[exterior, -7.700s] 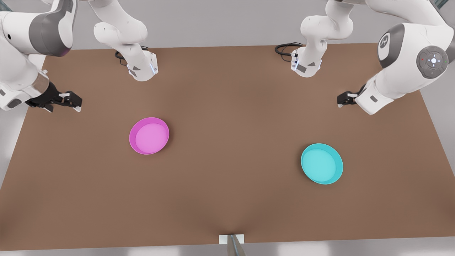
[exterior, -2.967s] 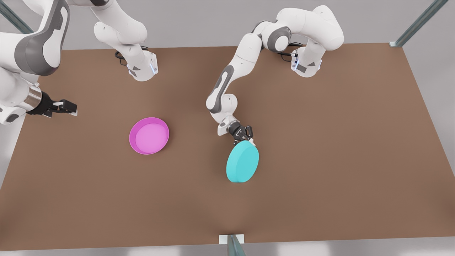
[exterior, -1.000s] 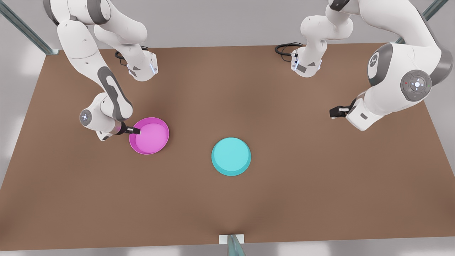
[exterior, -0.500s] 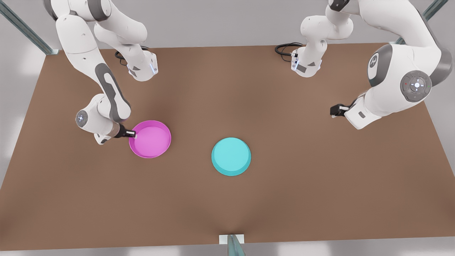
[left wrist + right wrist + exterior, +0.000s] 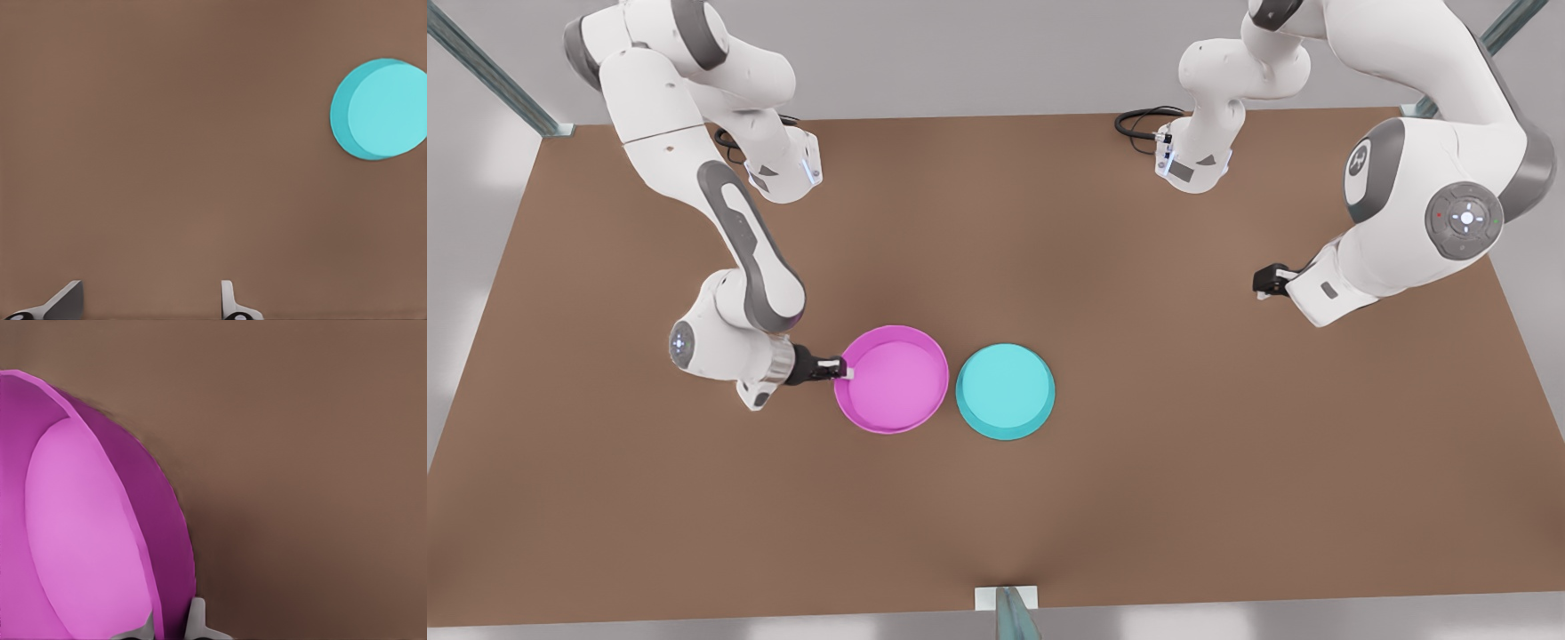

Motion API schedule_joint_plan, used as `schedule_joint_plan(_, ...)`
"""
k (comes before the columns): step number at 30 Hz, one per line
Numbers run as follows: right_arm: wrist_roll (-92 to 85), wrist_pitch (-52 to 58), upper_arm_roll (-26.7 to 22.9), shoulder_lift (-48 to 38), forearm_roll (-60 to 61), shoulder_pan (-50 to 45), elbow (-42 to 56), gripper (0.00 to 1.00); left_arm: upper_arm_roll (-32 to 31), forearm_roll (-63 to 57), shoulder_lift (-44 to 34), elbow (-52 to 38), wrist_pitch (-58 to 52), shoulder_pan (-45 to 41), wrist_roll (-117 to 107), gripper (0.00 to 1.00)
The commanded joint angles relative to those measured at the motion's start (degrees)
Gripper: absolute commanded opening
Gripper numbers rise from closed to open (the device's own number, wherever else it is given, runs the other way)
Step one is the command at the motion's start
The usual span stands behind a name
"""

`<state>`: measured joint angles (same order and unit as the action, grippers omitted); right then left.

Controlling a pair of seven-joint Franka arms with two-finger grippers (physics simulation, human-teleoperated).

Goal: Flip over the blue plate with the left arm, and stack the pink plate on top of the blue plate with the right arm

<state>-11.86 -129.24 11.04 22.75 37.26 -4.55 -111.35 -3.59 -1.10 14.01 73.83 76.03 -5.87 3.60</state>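
Note:
The blue plate (image 5: 1005, 391) lies upside down near the table's middle, flat underside up; the left wrist view shows the blue plate (image 5: 380, 110) far off. The pink plate (image 5: 892, 380) hangs rim up just to the blue plate's left in the front view, their rims almost meeting. My right gripper (image 5: 841, 369) is shut on the pink plate's rim on the side away from the blue plate; in the right wrist view the pink plate (image 5: 80, 540) has its wall between my right gripper's (image 5: 170, 628) fingers. My left gripper (image 5: 1263, 283) waits at the front view's right, and in its own view the left gripper (image 5: 150, 301) stands open over bare table.
Both arm bases (image 5: 783, 173) (image 5: 1192, 164) stand at the far edge of the brown table (image 5: 1227, 498), a black cable loop (image 5: 1138, 123) beside one. A small metal bracket (image 5: 1007, 600) sits at the near edge.
My right gripper has carried the pink plate toward the front view's right, up beside the blue plate. The blue plate and the left arm have stayed put.

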Motion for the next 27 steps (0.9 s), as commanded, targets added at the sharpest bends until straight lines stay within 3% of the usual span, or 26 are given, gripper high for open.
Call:
schedule_joint_plan(1,21.95,0.05,0.12,1.24,2.11,-3.35,2.53,0.21,-0.01,-0.04,-0.21,0.0,-0.1,0.07,3.34,1.0)
schedule_joint_plan(6,34.53,-4.34,0.04,6.78,1.85,-11.36,9.22,0.21,-0.1,0.75,-0.21,-0.44,-1.59,0.07,3.17,1.0)
schedule_joint_plan(10,38.84,-10.32,-0.14,9.51,1.41,-16.37,9.22,0.21,-0.01,0.84,-0.12,-0.62,-1.41,0.07,2.99,1.0)
schedule_joint_plan(20,39.63,-13.4,-0.23,12.93,1.15,-19.01,12.21,0.21,0.08,0.58,-0.03,-0.44,-3.08,0.16,3.08,1.0)
schedule_joint_plan(21,39.28,-13.4,-0.23,12.93,1.15,-19.01,12.12,0.27,0.08,0.84,-0.03,-0.53,-3.7,0.16,2.82,1.0)
schedule_joint_plan(22,38.93,-14.37,-0.23,12.85,1.06,-18.92,11.86,1.0,-0.01,0.75,-0.21,-0.79,-3.88,0.07,2.82,1.0)
schedule_joint_plan(27,37.87,-14.72,-0.32,12.76,0.71,-18.48,11.68,1.0,0.16,0.58,-0.21,-0.79,-6.25,0.16,2.47,1.0)
